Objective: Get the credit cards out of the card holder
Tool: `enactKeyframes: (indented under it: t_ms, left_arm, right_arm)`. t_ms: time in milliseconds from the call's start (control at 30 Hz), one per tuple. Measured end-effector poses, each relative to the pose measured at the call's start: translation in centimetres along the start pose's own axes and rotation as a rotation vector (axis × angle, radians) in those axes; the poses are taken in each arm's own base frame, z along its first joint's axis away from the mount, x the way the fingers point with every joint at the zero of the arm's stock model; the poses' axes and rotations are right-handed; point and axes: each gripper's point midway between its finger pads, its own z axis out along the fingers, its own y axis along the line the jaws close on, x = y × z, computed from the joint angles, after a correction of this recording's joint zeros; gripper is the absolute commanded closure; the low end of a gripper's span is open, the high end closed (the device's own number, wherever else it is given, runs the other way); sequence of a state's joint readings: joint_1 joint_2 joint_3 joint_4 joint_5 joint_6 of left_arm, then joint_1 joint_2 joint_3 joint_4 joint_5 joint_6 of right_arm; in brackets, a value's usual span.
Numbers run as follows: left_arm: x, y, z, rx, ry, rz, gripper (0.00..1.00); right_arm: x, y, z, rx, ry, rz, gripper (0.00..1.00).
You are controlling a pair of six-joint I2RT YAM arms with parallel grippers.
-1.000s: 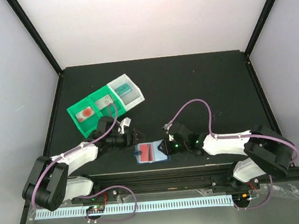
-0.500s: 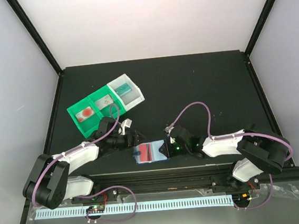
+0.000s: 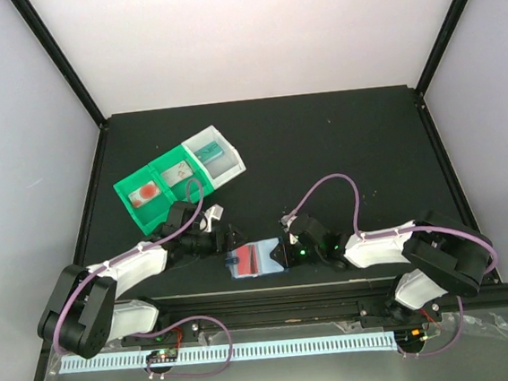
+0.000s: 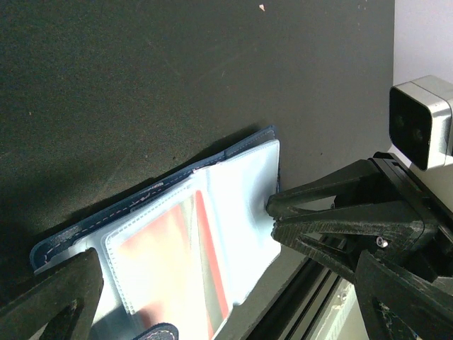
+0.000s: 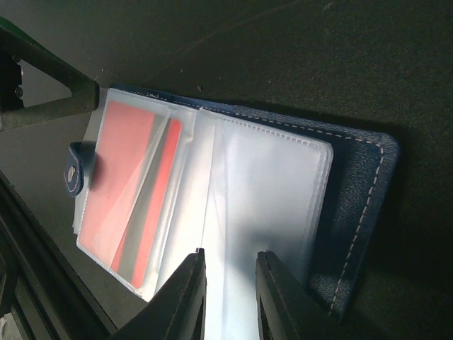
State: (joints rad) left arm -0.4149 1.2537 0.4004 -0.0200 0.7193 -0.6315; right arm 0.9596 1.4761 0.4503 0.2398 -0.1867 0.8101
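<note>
The card holder (image 3: 257, 260) lies open on the black table near the front edge, with a blue cover (image 5: 357, 191) and clear sleeves (image 4: 241, 184). A red-orange credit card (image 5: 120, 166) sits inside the left sleeve and also shows in the left wrist view (image 4: 166, 262). The snap tab (image 5: 73, 170) lies over that card's edge. My left gripper (image 3: 230, 240) is open wide, its fingers either side of the holder's left end (image 4: 226, 294), holding nothing. My right gripper (image 3: 282, 253) has its jaws a narrow gap apart, tips (image 5: 230, 283) down on the right sleeve's near edge.
A green compartment tray (image 3: 148, 165) with a white end bin (image 3: 217, 151) stands at the back left and holds cards, one with a red patch (image 3: 149, 191). The table's front rail (image 3: 273, 292) runs just below the holder.
My right gripper has stayed at the holder's right side. The holder has shifted slightly left. My left gripper has stayed beside its left end.
</note>
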Motion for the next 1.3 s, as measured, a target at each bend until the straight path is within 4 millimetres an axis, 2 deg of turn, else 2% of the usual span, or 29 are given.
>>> enactKeyframes:
  t_ms: [367,900,1300]
  left_arm:
    - [0.3,0.1,0.1,0.01,0.004,-0.006,0.01]
    - [0.5,-1.0,0.5,0.056,0.017,0.0,0.01]
    - [0.8,0.2,0.2,-0.014,0.009,-0.003,0.01]
  right_arm:
    - [0.0,0.0,0.0,-0.002,-0.002,0.003,0.77]
    - [0.1,0.0,0.0,-0.004,-0.004,0.003,0.78]
    - [0.1,0.0,0.0,-0.005,-0.005,0.006,0.78]
